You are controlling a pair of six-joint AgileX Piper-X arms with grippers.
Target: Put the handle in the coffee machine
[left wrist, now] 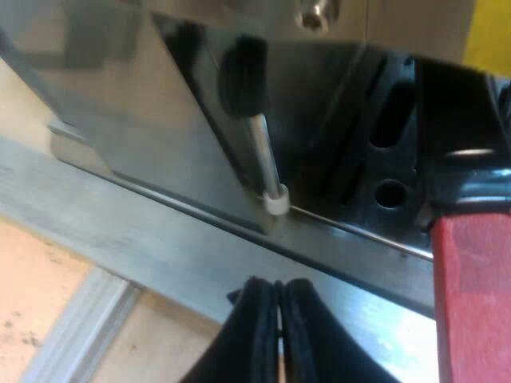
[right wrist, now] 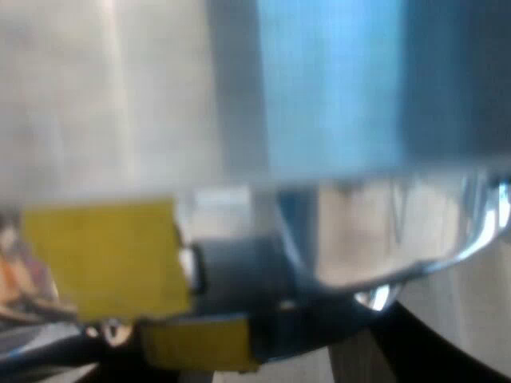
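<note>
My left gripper (left wrist: 278,331) is shut, its two black fingers pressed together with nothing between them, just above the espresso machine's (left wrist: 160,120) metal base edge. The handle's red end (left wrist: 473,299) stands close beside the gripper, and its dark part (left wrist: 459,120) runs on toward the machine's front. A thin steam wand (left wrist: 265,155) with a white tip hangs down before the shiny panel. The right wrist view sits very close against polished metal (right wrist: 375,239); dark shapes of my right gripper (right wrist: 319,335) lie under it, blurred.
A black drip grate (left wrist: 390,159) with holes lies behind the wand. A yellow block (right wrist: 104,255) and a yellow strip (right wrist: 200,343) sit by the dark parts. Tan tabletop (left wrist: 40,295) shows below the machine's edge.
</note>
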